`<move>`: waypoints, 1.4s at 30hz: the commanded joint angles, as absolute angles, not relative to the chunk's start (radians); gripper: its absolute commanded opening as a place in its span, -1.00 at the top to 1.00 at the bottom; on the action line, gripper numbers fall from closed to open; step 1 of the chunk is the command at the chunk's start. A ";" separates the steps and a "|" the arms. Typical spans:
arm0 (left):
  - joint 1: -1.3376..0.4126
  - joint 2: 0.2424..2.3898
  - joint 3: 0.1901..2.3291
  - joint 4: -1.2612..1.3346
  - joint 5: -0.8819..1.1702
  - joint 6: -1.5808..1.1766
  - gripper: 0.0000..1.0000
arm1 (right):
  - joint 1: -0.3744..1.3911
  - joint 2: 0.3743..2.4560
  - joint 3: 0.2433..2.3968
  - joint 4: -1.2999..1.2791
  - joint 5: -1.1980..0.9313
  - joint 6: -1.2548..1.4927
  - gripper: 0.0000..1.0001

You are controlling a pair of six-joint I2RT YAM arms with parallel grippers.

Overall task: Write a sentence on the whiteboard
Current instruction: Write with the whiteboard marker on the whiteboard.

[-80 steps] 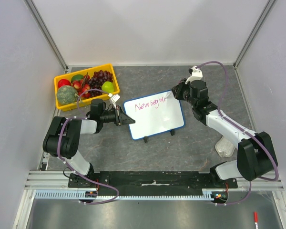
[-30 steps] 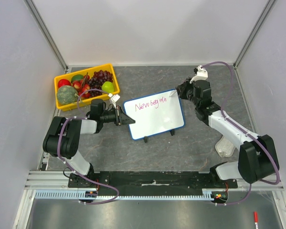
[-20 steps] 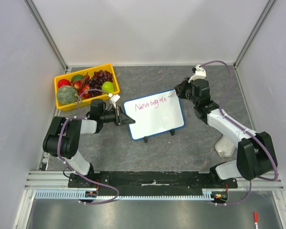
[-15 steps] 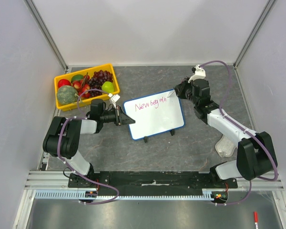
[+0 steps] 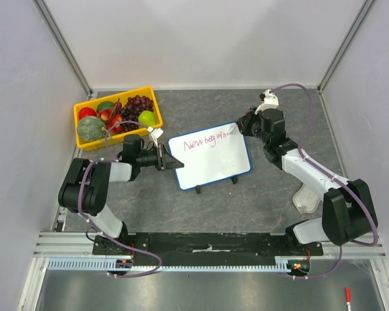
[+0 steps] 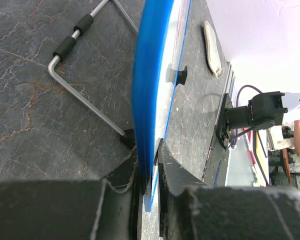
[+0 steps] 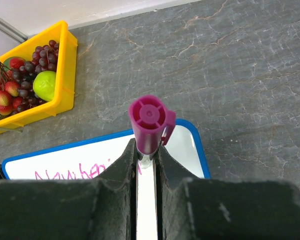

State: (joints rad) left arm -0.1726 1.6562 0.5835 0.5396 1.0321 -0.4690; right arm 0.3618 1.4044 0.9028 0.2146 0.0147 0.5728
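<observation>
The whiteboard (image 5: pixel 211 165), white with a blue frame, stands tilted on two black feet mid-table. My left gripper (image 5: pixel 172 162) is shut on its left edge; in the left wrist view the blue frame (image 6: pixel 147 90) runs edge-on between the jaws of the left gripper (image 6: pixel 149 150). The sentence (image 5: pixel 207 140) is a single line of pink writing, roughly "New beginni". My right gripper (image 5: pixel 238 127) is shut on a pink marker (image 7: pixel 149 125), whose tip rests on the board's upper right by the end of the writing (image 7: pixel 85 172). The tip itself is in sight beside the right gripper (image 7: pixel 146 150).
A yellow tray (image 5: pixel 150 97) of fruit stands at the back left, also in the right wrist view (image 7: pixel 65 65). The board's wire stand (image 6: pixel 85 95) props it from behind. A clear plastic lump (image 5: pixel 305 197) lies by the right arm. A red pen (image 5: pixel 347 297) lies below the table edge.
The right gripper has carried the marker a little to the right along the top line, and the pink writing has grown by a few strokes. The left arm and board have stayed still.
</observation>
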 commanded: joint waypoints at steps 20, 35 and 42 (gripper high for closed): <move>-0.175 1.654 0.595 0.511 0.959 -0.397 0.96 | 0.356 1.387 0.954 0.175 0.077 0.548 1.00; -0.175 1.654 0.595 0.511 0.959 -0.397 0.96 | 0.356 1.401 0.988 0.179 0.069 0.558 1.00; -0.175 1.655 0.597 0.511 0.959 -0.397 0.96 | 0.354 1.404 0.956 0.158 0.063 0.555 1.00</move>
State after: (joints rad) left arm -0.1726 1.6562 0.5838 0.5396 1.0325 -0.4633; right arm 0.3569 1.3964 0.9478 0.1555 0.0540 0.5644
